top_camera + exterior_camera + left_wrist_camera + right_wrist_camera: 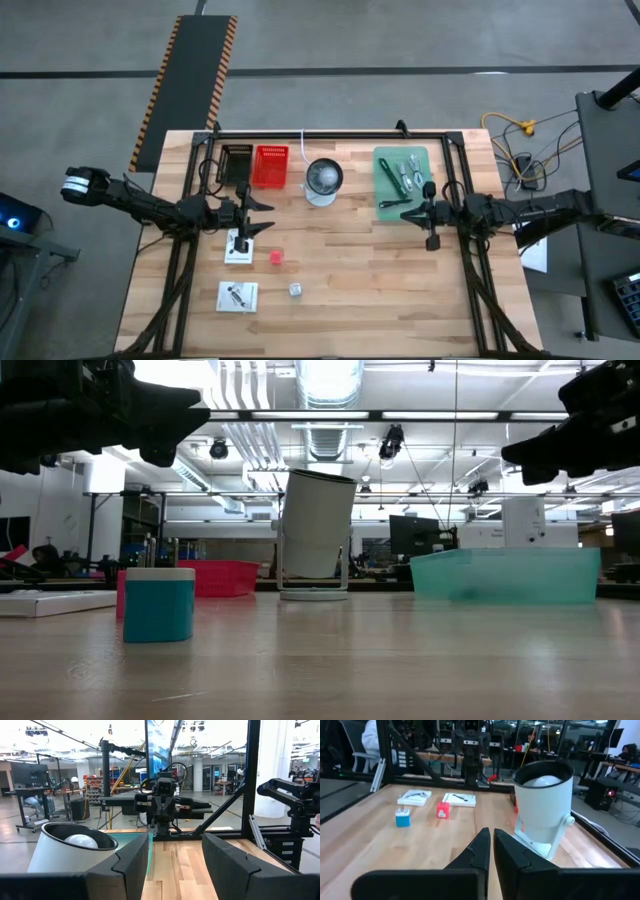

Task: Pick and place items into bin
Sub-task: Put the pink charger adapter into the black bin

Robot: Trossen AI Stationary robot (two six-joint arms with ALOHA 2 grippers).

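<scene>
Left gripper [262, 215] hovers over the left half of the table [350, 290], fingers partly open with bare wood between them in its wrist view. Right gripper [412, 213] faces it from across the table, fingers pressed together, nothing held.

Biggest thing between the two is the round white lamp [323, 178], tilted on its stand, standing on the far side of the line between the grippers, nearer the left one. Just beside the right gripper, on its far side, lies the green tray [384, 160], carrying a handful of silvery metal pieces [410, 172] and a green strip [385, 174]; I can't count those pieces exactly. Beyond the left gripper, against the back rail, stand two bins: one red bin [269, 165] and one dark bin [236, 162], touching side by side.

Two white cards now: one white card [238, 248] sits right under the left gripper, bearing a dark part; the second card [238, 296] lies nearer the front edge, well apart from both grippers. One tiny red cube [276, 257] rests just beside the first card, on the side toward the right gripper. One tiny blue cube [296, 289] with a white top lies a little farther toward the front.

Both arms stretch in level from the table's sides, wrists pointing at each other.
</scene>
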